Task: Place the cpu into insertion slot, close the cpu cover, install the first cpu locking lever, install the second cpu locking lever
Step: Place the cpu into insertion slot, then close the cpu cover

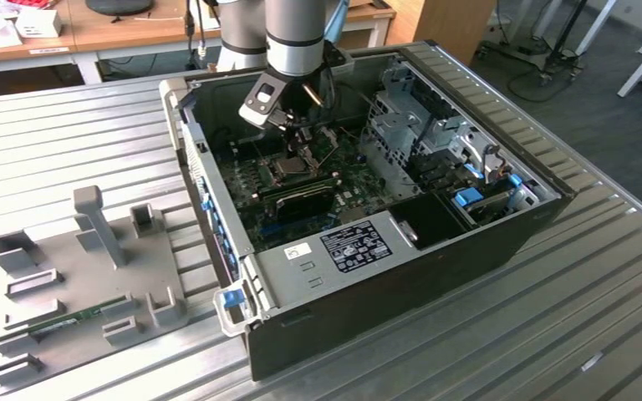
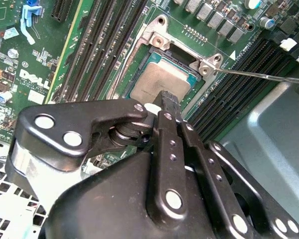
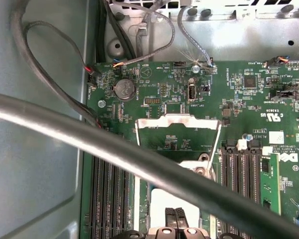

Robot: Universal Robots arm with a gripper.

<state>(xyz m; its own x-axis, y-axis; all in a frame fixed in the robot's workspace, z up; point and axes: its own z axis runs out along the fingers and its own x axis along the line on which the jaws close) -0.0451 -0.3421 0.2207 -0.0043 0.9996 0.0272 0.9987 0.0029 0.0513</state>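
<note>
You've got the cpu (image 2: 157,82) lying flat in the slot (image 2: 184,50), far part of the board, grey top up, edges square w/ the rim. It's square, so no long axis. Cover (image 3: 179,121) open, lever (image 2: 259,75) looks unlatched: 3 steps left. Gripper (image 2: 168,98) just above the cpu, fingers pressed together, holding nothing.

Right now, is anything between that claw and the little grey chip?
Nothing visible. The gripper sits directly over the cpu, which lies in the insertion slot. The cpu cover is swung open, away from both.
</note>
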